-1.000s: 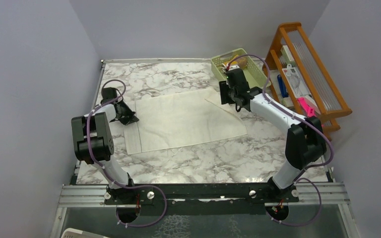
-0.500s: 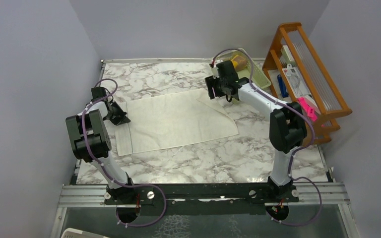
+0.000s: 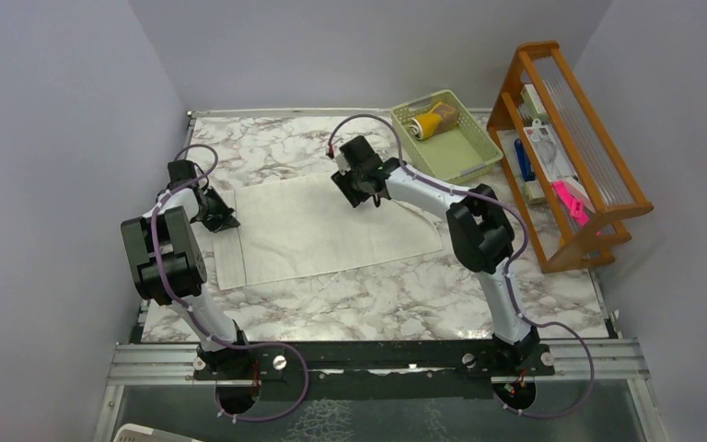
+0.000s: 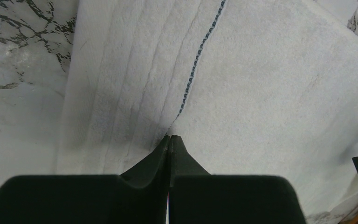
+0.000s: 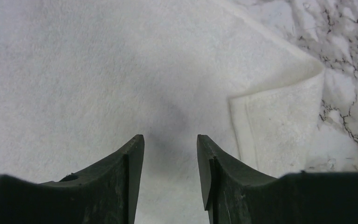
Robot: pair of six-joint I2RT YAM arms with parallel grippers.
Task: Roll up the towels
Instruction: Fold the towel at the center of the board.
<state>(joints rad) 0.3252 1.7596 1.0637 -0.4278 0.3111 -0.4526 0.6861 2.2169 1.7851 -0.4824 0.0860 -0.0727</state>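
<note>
A cream-white towel [image 3: 331,230] lies flat on the marble table, its far right corner folded over [image 5: 279,116]. My left gripper [image 3: 224,217] is at the towel's left end. Its jaws are shut [image 4: 169,138], with their tips pinching the cloth partway along a blue stitched line [image 4: 196,60]. Over the towel's far edge my right gripper [image 3: 361,184] hangs open [image 5: 170,138], with only bare cloth under the gap. A mustard-yellow rolled towel [image 3: 439,119] lies in the pale green basket [image 3: 465,157], with a darker roll [image 3: 416,127] beside it.
The basket stands at the table's far right corner. A wooden rack [image 3: 598,184] holding small items stands just right of it. Grey walls close in the table on the left, back and right.
My right arm swung left from the basket to the towel's far edge. The left gripper slid a little left, dragging the towel with it.
</note>
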